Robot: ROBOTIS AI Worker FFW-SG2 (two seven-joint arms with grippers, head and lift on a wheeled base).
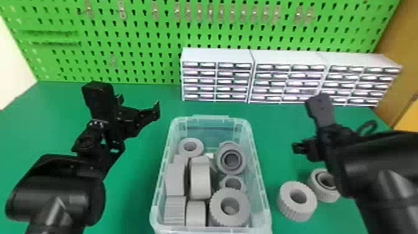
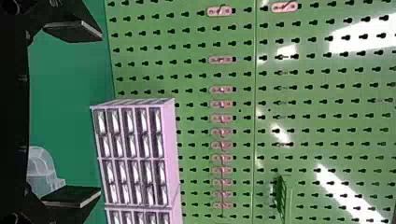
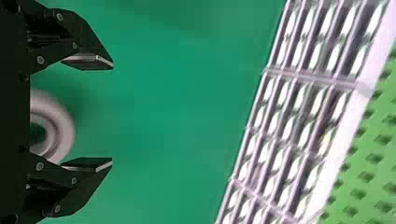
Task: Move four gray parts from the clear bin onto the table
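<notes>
Gray parts (image 1: 295, 210) on table (image 1: 132, 199): bores up, axes upright; left end effector (image 1: 127, 99) spread, right end effector (image 1: 308, 125) spread.

Bright white glare streaks the green pegboard (image 2: 322, 156) and glints off drawers (image 1: 233, 74).

you're facing a green pegboard (image 1: 130, 68) that's rising behind the green table (image 1: 56, 121) — its dark holes are running in rows, and small metal hooks (image 2: 222, 89) are hanging across it. three white drawer cabinets (image 1: 283, 57) are standing side by side along the back of the table, their stacked little drawers facing you. to your left, a pale wall (image 1: 12, 68) is showing; to your right, a brownish-yellow panel (image 1: 401, 46) is closing the corner. in the left wrist view, white glare (image 2: 357, 37) is streaking the pegboard — a seam (image 2: 255, 140) is crossing it too.
</notes>
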